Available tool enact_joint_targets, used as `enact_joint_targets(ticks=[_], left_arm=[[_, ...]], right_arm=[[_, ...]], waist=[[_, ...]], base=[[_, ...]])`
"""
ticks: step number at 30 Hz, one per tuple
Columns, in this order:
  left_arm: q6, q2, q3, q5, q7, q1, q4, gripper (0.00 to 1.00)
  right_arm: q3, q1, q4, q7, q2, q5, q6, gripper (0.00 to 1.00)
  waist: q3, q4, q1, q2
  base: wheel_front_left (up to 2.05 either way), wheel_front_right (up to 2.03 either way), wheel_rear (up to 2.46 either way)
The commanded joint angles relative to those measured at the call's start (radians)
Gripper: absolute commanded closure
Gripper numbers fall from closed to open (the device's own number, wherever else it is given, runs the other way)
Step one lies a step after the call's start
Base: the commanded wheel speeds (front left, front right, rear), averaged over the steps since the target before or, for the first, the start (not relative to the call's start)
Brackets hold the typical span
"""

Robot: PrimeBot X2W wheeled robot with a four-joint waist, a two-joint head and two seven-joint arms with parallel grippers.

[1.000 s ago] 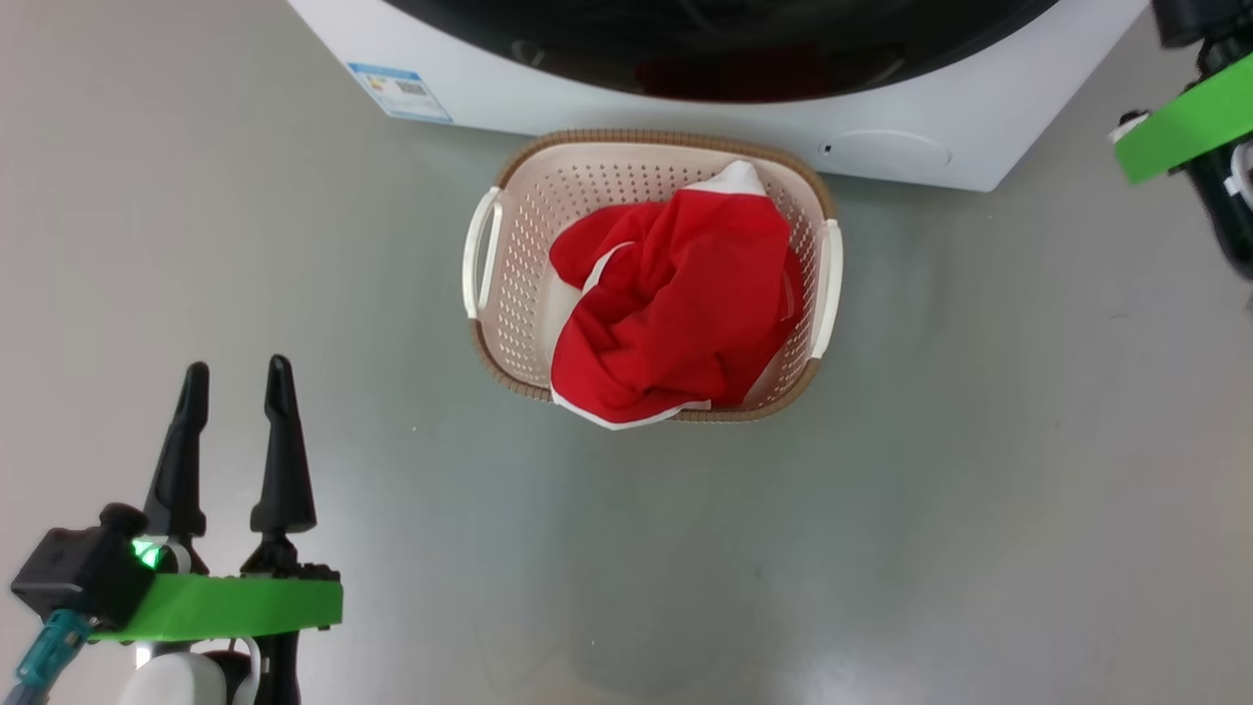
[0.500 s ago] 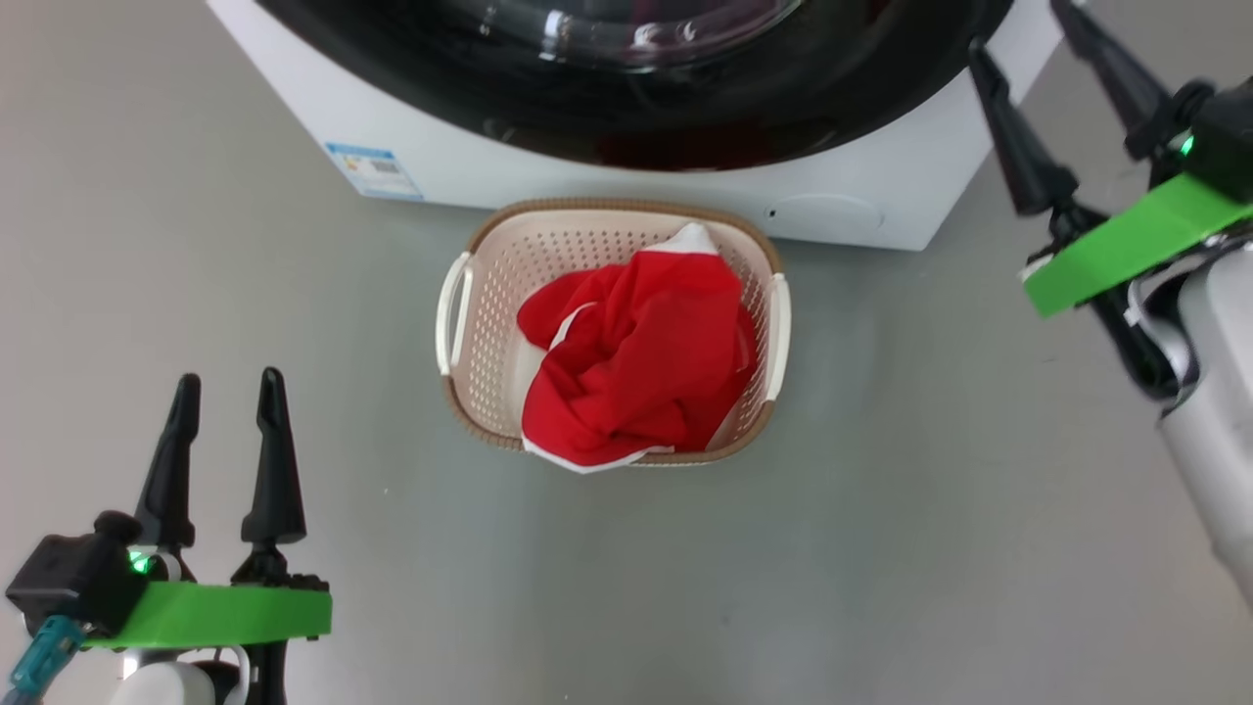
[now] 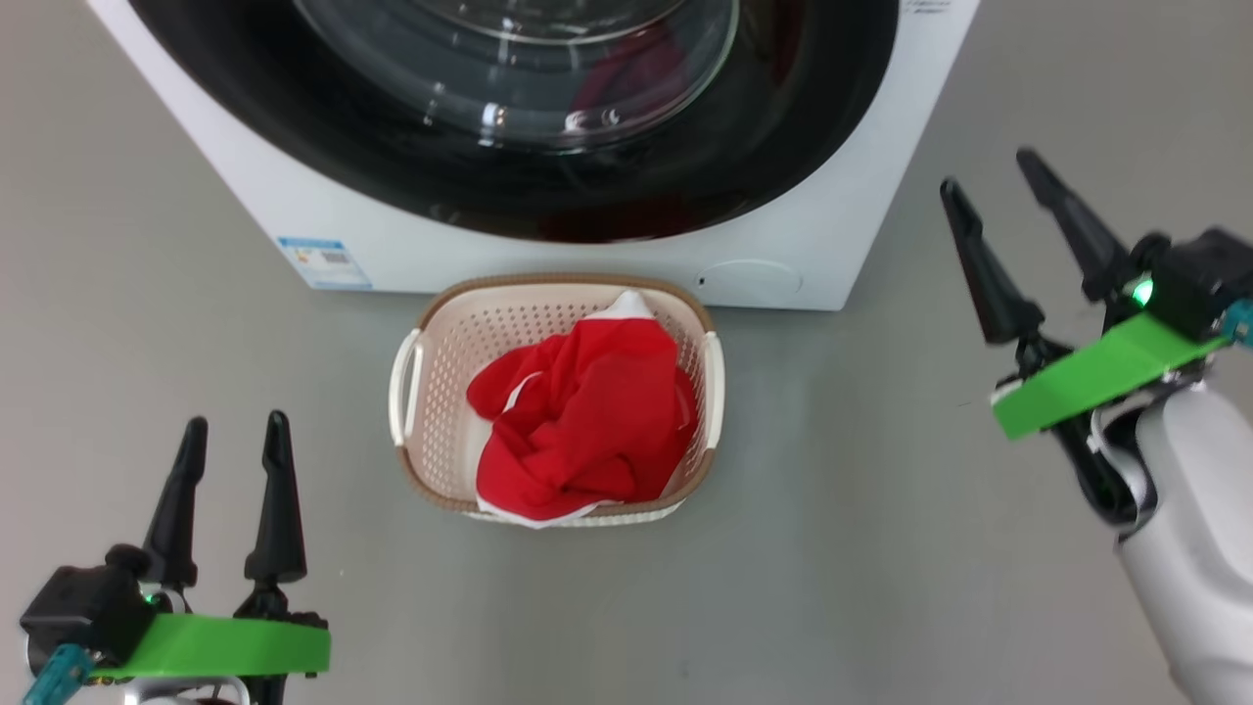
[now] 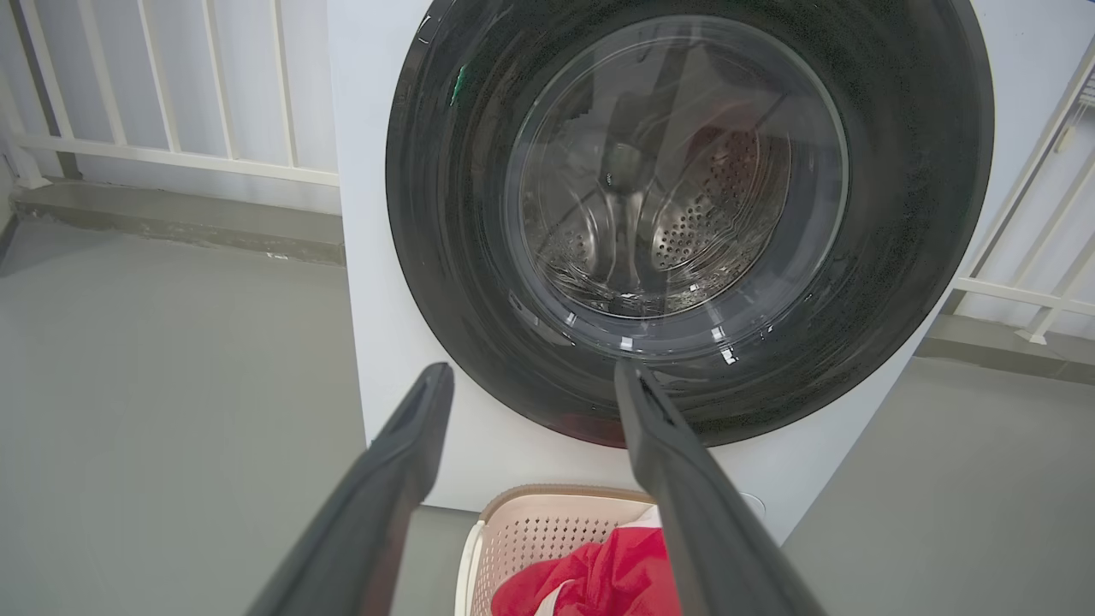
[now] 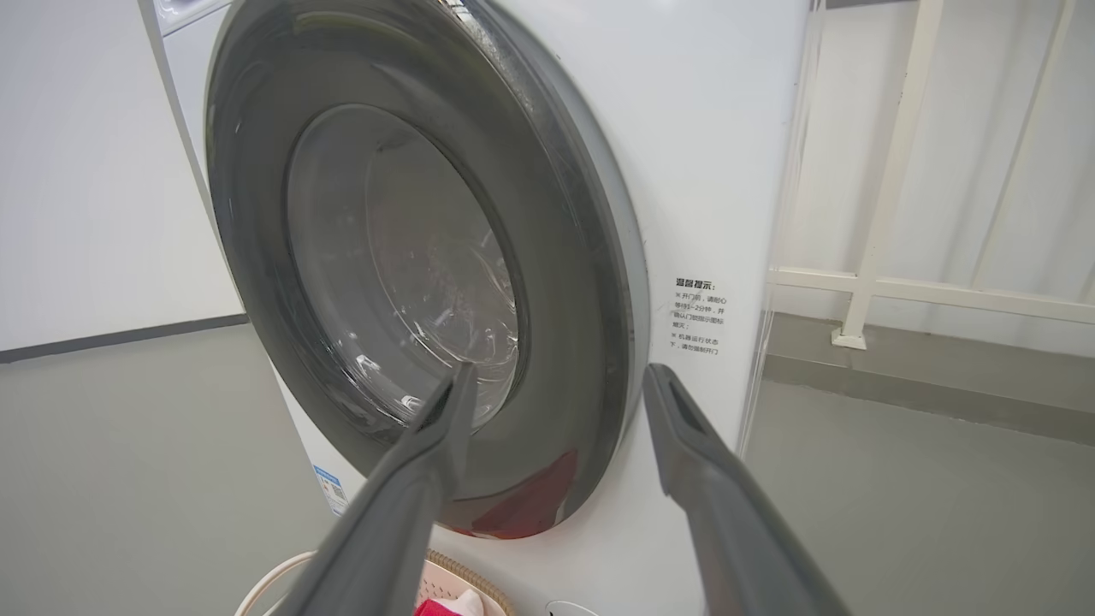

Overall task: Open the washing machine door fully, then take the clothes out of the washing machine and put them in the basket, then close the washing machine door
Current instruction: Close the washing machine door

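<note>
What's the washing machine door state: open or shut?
Shut. The washing machine door lies flat against the washing machine front, no gap at its rim in the right wrist view.

My fingers (image 3: 277, 519) look like matt dark plastic. The washing machine door (image 3: 323, 147) is glossy black around clear, shiny glass, and the drum (image 4: 736, 188) behind it is perforated bright metal. The washing machine (image 3: 245, 186) is smooth white. The basket (image 3: 445, 343) is perforated cream plastic with a brown woven-look rim. The clothes (image 3: 587, 431) are soft red cloth. The floor (image 3: 881, 548) is smooth grey with a faint sheen.
</note>
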Motion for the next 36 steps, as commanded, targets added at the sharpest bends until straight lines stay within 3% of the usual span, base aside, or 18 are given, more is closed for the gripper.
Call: enact_joint_targets(ticks=[1, 22, 36], left_arm=[[-0.003, 0.027, 0.033, 0.008, -0.008, 0.003, -0.016, 0.0], [0.002, 0.067, 0.007, -0.057, -0.003, 0.084, -0.003, 0.0], [0.004, 0.076, -0.002, -0.076, 0.017, 0.103, -0.034, 0.0]], right_arm=[[0.001, 0.045, -0.032, 0.0, 0.008, -0.001, -0.003, 0.0], [-0.047, 0.31, -0.117, 0.0, 0.08, -0.017, -0.003, 0.0], [-0.1, 0.373, -0.138, 0.0, 0.111, -0.03, -0.003, 0.0]], waist=[[-0.036, -0.033, 0.0, 0.0], [-0.172, -0.116, 0.0, 0.0], [-0.177, -0.135, 0.0, 0.0]], base=[[0.0, 0.0, 0.0], [0.0, 0.0, 0.0], [0.0, 0.0, 0.0]])
